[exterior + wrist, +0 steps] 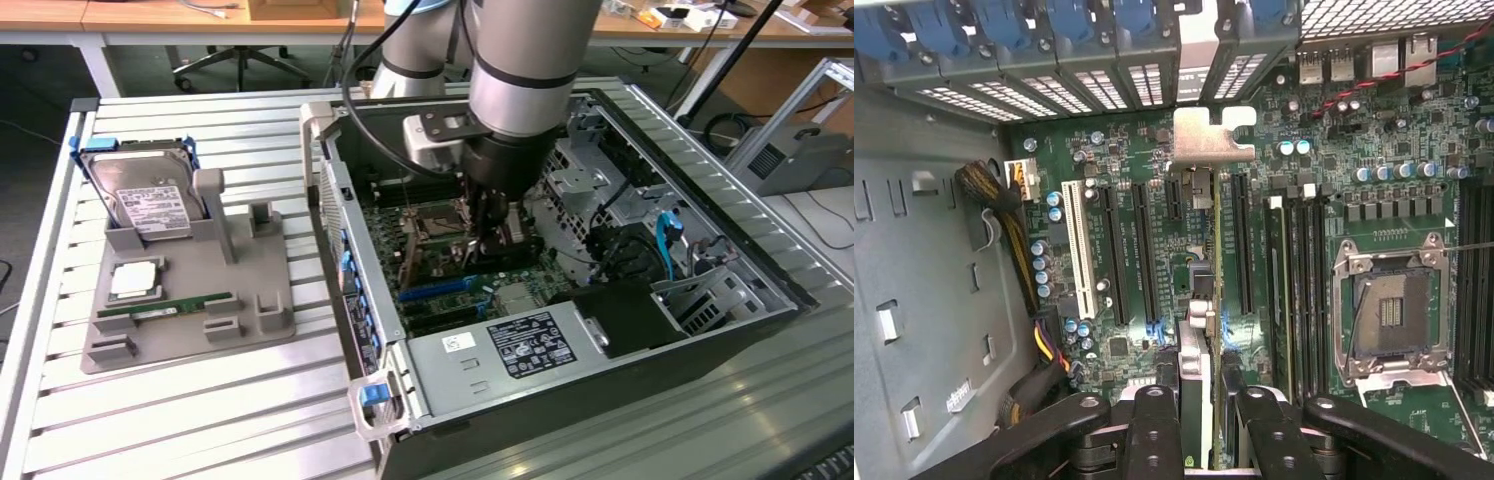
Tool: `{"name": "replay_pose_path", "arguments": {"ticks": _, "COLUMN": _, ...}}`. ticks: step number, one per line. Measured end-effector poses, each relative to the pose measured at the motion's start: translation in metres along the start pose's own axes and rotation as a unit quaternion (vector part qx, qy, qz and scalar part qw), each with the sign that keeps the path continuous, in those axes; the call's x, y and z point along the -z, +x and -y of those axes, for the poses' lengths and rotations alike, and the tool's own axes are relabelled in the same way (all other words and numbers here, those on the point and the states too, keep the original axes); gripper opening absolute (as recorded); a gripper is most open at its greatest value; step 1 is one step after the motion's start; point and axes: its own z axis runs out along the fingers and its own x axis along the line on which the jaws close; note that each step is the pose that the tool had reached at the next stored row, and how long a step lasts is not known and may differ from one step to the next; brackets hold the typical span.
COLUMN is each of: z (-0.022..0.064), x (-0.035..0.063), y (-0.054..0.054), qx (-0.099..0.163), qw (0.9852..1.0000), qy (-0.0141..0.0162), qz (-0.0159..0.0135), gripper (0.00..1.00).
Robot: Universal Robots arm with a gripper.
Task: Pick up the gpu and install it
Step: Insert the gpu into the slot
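- The gpu [1199, 300] stands edge-on between the gripper [1204, 400] fingers, clamped, its silver bracket [1212, 135] toward the case's rear slots.
- It hangs over the motherboard [1374, 200], lined up with an expansion slot [1239, 240].
- Pickup looks done; seating seems unfinished, though I cannot tell whether the card's edge has touched the slot.
- The tray [187, 330] outside the case holds the hard drive [140, 205].

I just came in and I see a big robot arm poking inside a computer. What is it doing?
The robot arm has its gripper down inside the open computer case. It is holding a thin card on edge, with the card's silver bracket up near the back slots. The card hangs right over the long slots on the green circuit board; whether it is pushed all the way in is hard to tell. Outside the case, a hard drive and a memory stick sit on a gray holder.
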Motion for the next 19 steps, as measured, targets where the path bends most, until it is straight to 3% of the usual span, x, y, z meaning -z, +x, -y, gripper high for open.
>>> {"name": "replay_pose_path", "arguments": {"ticks": 19, "z": -0.0050, "x": -0.0067, "y": 0.0003, "qx": 0.000, "qw": 1.0000, "qy": 0.0000, "qz": 0.0000, "gripper": 0.27}}
